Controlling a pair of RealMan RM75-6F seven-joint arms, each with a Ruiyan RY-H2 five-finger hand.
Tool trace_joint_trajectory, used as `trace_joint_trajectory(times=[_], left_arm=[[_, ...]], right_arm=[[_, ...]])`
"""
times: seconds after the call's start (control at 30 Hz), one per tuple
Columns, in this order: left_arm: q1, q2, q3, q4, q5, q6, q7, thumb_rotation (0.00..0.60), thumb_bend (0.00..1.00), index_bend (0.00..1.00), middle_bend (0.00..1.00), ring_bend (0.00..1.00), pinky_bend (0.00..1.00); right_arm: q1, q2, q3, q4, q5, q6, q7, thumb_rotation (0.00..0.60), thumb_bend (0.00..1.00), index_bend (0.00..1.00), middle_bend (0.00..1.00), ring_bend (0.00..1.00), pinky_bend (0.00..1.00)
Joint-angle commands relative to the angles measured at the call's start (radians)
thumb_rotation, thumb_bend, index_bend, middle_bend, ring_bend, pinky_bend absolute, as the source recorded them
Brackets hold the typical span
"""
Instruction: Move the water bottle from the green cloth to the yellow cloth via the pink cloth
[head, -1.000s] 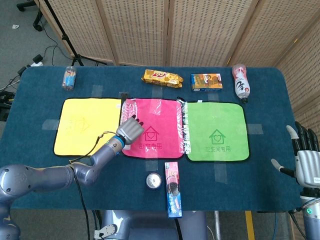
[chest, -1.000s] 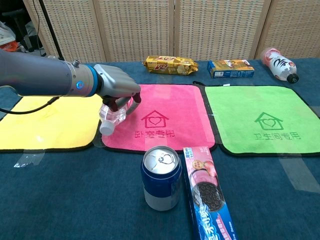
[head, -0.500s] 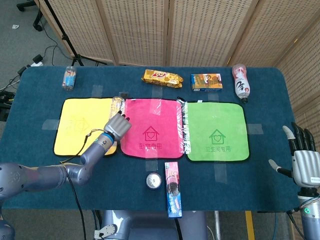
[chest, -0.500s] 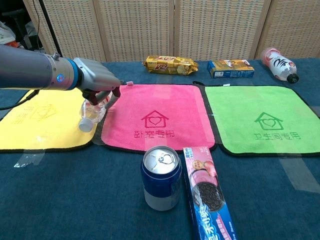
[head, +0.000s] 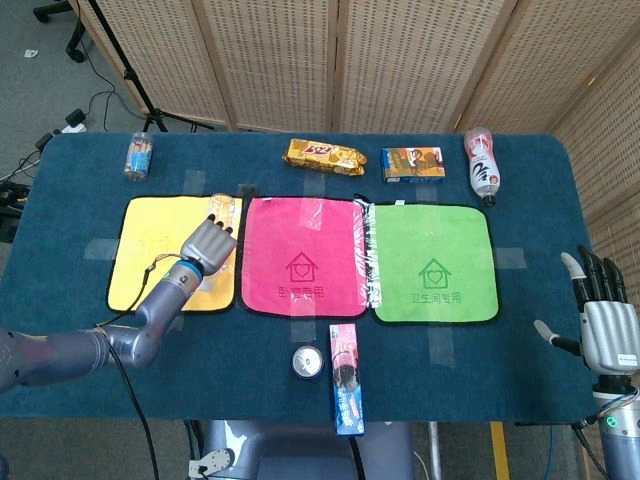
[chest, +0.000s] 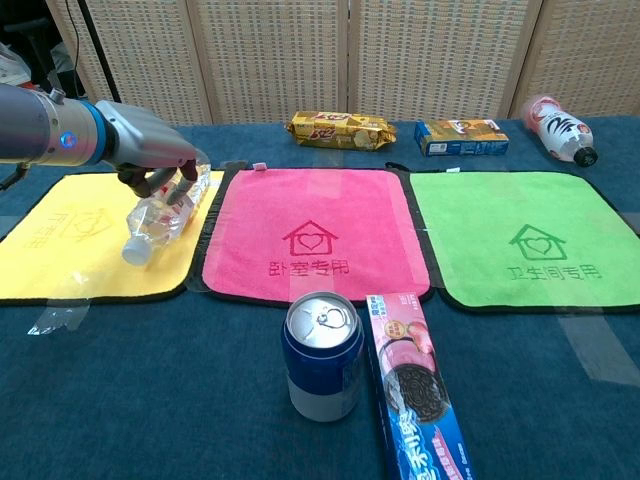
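Observation:
My left hand (head: 207, 243) (chest: 150, 160) grips a clear water bottle (chest: 160, 212) (head: 222, 207) from above. The bottle lies tilted, its white cap toward the front, over the right part of the yellow cloth (head: 150, 265) (chest: 60, 240). Whether it touches the cloth I cannot tell. The pink cloth (head: 300, 265) (chest: 310, 235) in the middle and the green cloth (head: 435, 270) (chest: 520, 245) on the right are bare. My right hand (head: 600, 325) hangs off the table's right edge with its fingers spread, holding nothing.
A blue can (chest: 322, 355) and an Oreo pack (chest: 415, 385) stand near the front edge. Along the back lie a yellow biscuit pack (chest: 338, 128), a blue box (chest: 460, 137), a pink bottle (chest: 560, 128) and a small jar (head: 138, 155).
My left hand has carried the water bottle leftward from the pink cloth's left edge onto the yellow cloth's area. The right hand has barely shifted.

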Motion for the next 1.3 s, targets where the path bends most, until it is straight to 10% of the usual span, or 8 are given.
trace_joint_trajectory(times=[0.03,0.63,0.73,0.9,1.0,1.3], left_arm=[[0.017,0.042,0.014,-0.031,0.011,0.01,-0.014,0.6,1.0,0.47,0.29,0.25,0.21],[0.161,0.261,-0.011,-0.154,0.179,0.09,-0.235,0.6,1.0,0.47,0.29,0.24,0.21],[0.22,0.312,-0.051,-0.181,0.275,0.137,-0.357,0.6,0.74,0.47,0.29,0.24,0.21],[0.387,0.383,-0.109,-0.202,0.522,0.344,-0.652,0.6,0.03,0.26,0.04,0.03,0.03],[0.492,0.399,-0.098,-0.191,0.643,0.485,-0.769,0.6,0.0,0.03,0.0,0.0,0.0],[0.799,0.375,-0.054,-0.23,0.716,0.801,-0.942,0.6,0.0,0.0,0.0,0.0,0.0]], right_arm=[[0.0,0.0,-0.001,-0.003,-0.002,-0.002,-0.001,0.6,0.0,0.0,0.0,0.0,0.0],[-0.002,0.004,-0.012,-0.022,-0.031,0.002,-0.011,0.6,0.0,0.0,0.0,0.0,0.0],[-0.003,0.006,-0.015,-0.024,-0.037,0.005,-0.009,0.6,0.0,0.0,0.0,0.0,0.0],[-0.008,0.011,-0.021,-0.03,-0.059,0.022,0.0,0.6,0.0,0.0,0.0,0.0,0.0],[-0.011,0.011,-0.023,-0.031,-0.07,0.032,0.003,0.6,0.0,0.0,0.0,0.0,0.0],[-0.019,0.001,-0.032,-0.024,-0.108,0.066,-0.004,0.6,0.0,0.0,0.0,0.0,0.0]])
